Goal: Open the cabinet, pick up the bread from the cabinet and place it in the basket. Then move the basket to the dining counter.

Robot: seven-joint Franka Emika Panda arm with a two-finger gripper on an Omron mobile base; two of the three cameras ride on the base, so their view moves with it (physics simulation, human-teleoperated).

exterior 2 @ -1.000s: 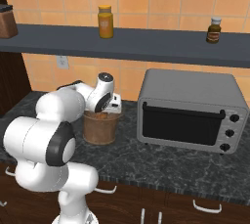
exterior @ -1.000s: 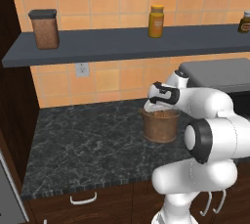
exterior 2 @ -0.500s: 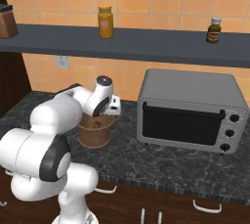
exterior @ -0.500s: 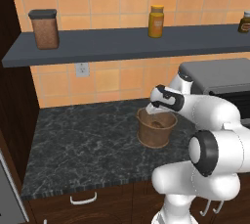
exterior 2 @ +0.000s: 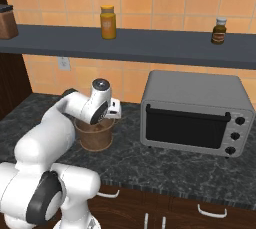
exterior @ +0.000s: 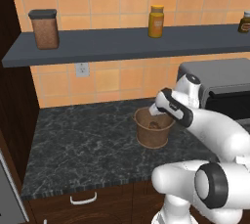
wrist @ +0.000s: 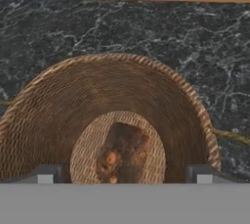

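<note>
Round brown woven basket (exterior: pixel 154 128) stands upright on the black speckled granite surface (exterior: pixel 83 145), just left of the grey toaster oven (exterior 2: pixel 195 111). It tapers to the base and has a thick coiled rim; the weave shows in fine concentric rings in the hand view.

Small dark brown lumpy bread (wrist: pixel 122 152) lies on the basket floor, roughly centred, crust mottled with paler orange spots. It rests loose, free of the pincer.

Pincer (wrist: pixel 122 174) hangs over the basket mouth, pointing down into it, its two tips spread wide to either side of the bread and touching nothing. Judged: the bread is delivered; the wide spread suits taking the basket's rim next.

The basket is not yet on the dining counter. The rim looks stiff and rough, so likely a fair hold; the tapered base may tip if lifted off-centre.

Dark slate shelf (exterior 2: pixel 140 45) above carries an amber jar (exterior 2: pixel 108 22).
</note>
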